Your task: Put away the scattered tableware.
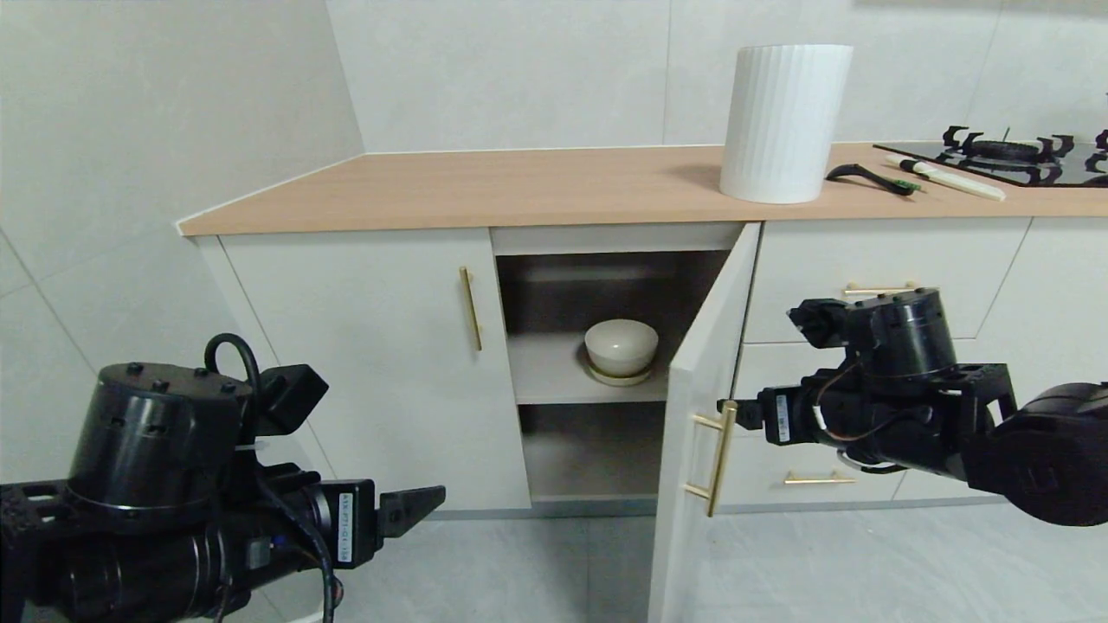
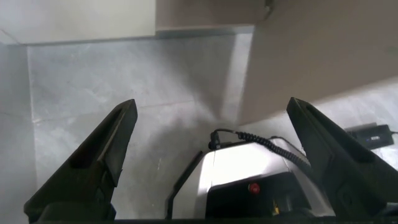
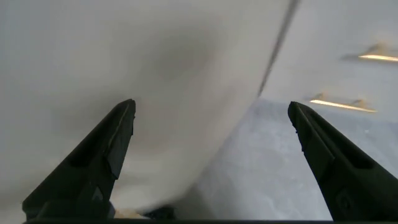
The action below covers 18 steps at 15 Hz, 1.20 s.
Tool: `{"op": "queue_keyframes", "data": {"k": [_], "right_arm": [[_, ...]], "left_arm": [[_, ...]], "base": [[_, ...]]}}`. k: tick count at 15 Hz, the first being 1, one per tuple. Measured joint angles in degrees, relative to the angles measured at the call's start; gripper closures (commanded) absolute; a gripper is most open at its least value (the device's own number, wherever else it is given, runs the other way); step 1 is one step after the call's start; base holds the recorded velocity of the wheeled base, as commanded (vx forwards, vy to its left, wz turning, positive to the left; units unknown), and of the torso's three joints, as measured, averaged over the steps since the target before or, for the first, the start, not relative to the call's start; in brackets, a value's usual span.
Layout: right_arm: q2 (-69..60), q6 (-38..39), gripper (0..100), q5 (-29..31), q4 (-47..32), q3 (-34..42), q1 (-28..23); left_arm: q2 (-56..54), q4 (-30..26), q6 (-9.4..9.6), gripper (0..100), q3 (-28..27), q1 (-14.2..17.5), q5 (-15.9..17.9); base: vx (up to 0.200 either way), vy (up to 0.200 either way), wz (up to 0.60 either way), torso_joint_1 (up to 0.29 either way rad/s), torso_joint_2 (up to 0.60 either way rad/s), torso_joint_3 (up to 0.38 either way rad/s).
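Bowl (image 1: 621,346) shelved at 12 o'clock; right gripper (image 1: 734,414), fingers apart at door handle (image 1: 718,459), likely pushes it shut next; left gripper (image 2: 211,109) fingers likewise apart.

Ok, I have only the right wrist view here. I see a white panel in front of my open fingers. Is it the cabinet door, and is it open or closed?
Observer: It is the cabinet door, and it stands open. The right gripper is at the top of its gold handle.
Operator: Is there anything inside the cabinet?
Observer: Yes, a cream bowl sits on a small plate on the middle shelf.
Operator: And where is the other arm?
Observer: The left gripper is low, to the left of the cabinet opening. It is open and holds nothing.
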State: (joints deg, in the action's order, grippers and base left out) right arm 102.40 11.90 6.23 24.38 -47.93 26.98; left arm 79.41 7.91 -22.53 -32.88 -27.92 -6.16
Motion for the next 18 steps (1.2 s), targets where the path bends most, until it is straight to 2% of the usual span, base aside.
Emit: {"op": "queue_keyframes", "data": {"k": [2,5,7,12,16,18], "right_arm": [[3.11,1.62,0,-0.9,1.04,-0.18,-0.2],[6.94,5.42,0,-0.82,9.83,-0.3,-0.46],[9.18,6.74,0,-0.6,12.92,-0.27,-0.52],[13.09,12.0,0,-0.11,13.52,-2.95,-0.46],[15.26,12.4,0,0.39,17.01,-4.21,-0.28],[16.31,13.47,0,0.74,18.86,-4.32,-0.17]], "left_arm": [[-0.02,0.21,0.11,0,0.17,-0.06,0.09],[-0.22,0.23,0.22,0,0.35,-0.24,0.06],[-0.17,0.23,0.22,0,0.44,-0.55,0.06],[0.16,0.24,0.22,0,0.52,-0.63,0.09],[0.22,0.16,0.23,0,0.63,-0.66,0.02],[0.35,0.05,0.69,0,0.83,-0.63,0.09]], "base": [[0.0,0.0,0.0,0.0,0.0,0.0],[0.0,0.0,0.0,0.0,0.0,0.0],[0.0,0.0,0.0,0.0,0.0,0.0],[0.0,0.0,0.0,0.0,0.0,0.0],[0.0,0.0,0.0,0.0,0.0,0.0],[0.2,0.0,0.0,-0.002,0.0,0.005]]}}
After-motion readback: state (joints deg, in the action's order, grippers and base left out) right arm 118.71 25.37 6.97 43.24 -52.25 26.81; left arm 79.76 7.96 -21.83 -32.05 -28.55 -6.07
